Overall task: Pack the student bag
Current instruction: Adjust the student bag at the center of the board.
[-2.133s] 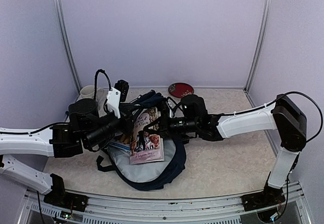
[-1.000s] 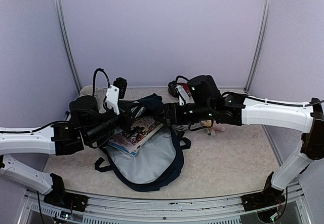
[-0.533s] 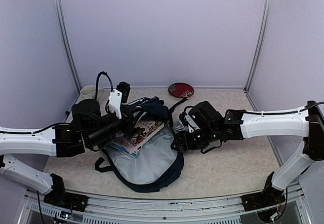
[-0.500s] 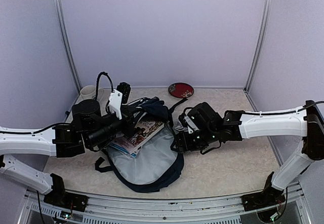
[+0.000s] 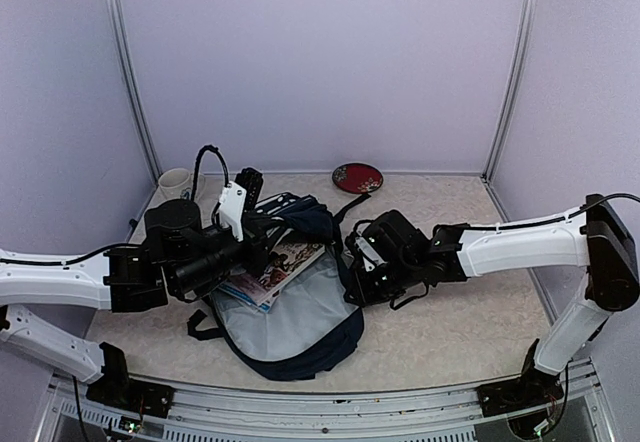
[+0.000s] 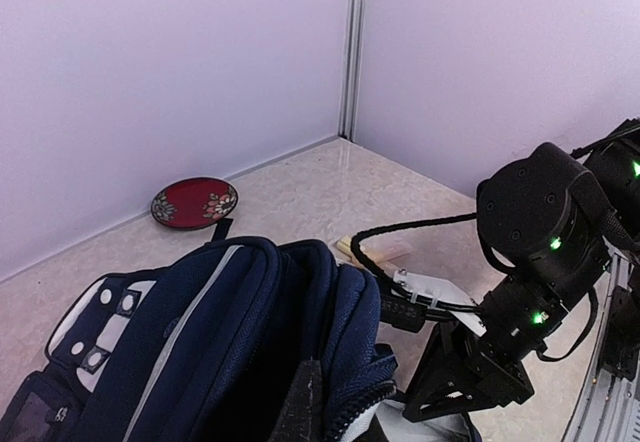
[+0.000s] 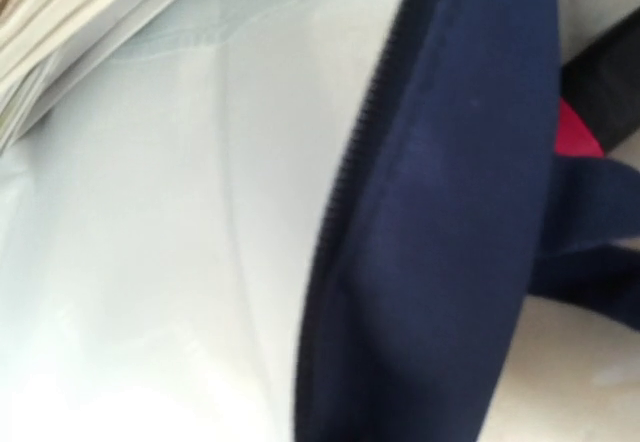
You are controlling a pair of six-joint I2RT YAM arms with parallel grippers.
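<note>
The student bag [image 5: 300,327] lies open in the middle of the table, navy with light grey lining showing. Books [image 5: 277,266] lie in its upper left part. My left gripper [image 5: 268,234] is shut on the bag's upper rim and holds the front flap [image 6: 200,332] raised; one dark finger [image 6: 305,407] presses the fabric by the zipper. My right gripper [image 5: 353,278] is low at the bag's right rim. Its wrist view shows the navy zipper edge [image 7: 450,212], grey lining [image 7: 150,242] and book edges [image 7: 80,22]; its fingers are hidden.
A red plate [image 5: 357,177] lies at the back wall, also in the left wrist view [image 6: 194,203]. A white cup [image 5: 178,179] stands at the back left. Beige sticks [image 6: 382,252] lie to the right of the bag. Dark straps [image 5: 205,324] trail at the bag's left.
My right arm swung back from the far side, dropped to the bag's right rim and edged closer. The book that stood in the bag now lies flat. My left gripper keeps the flap up.
</note>
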